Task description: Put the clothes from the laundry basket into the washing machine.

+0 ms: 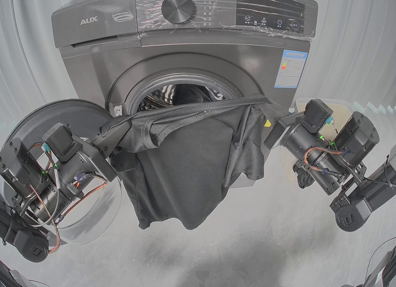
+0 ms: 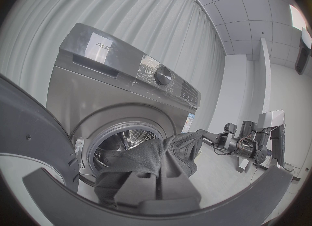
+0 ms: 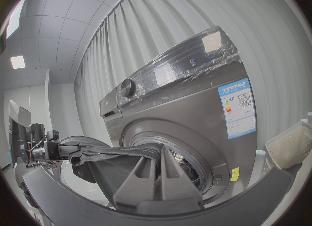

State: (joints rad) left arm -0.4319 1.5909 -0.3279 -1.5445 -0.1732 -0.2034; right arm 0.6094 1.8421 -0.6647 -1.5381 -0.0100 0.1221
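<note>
**Dark garment held taut between both my grippers at the washer's open mouth**

Head view. My left gripper [image 1: 106,138] is clamped on one end of the dark garment [image 1: 185,168], and my right gripper [image 1: 269,112] is clamped on the other end. The cloth is stretched between them across the lower part of the drum opening [image 1: 181,94] of the washing machine [image 1: 185,57]. Its upper edge is taut, and the rest hangs down in front of the machine's face, clear of the floor. I cannot tell whether any of it passes the rim. The round door [image 1: 62,118] stands swung open on my left, behind my left arm. The laundry basket [image 1: 344,112] sits beside the machine on my right, behind my right arm.

Left wrist view. My fingers [image 2: 136,187] are closed together, with the garment bunched between and over their tips. From there the fabric runs across to the right gripper [image 2: 208,135] farther off. The drum's bright metal interior shows behind the cloth.

Right wrist view. My fingers [image 3: 175,178] are closed, and the garment is pinched at their tips. A taut band of fabric leads to the left gripper [image 3: 73,150], with the rest sagging below it. The laundry basket [image 3: 287,147] shows its perforated wall just beside the machine.
</note>
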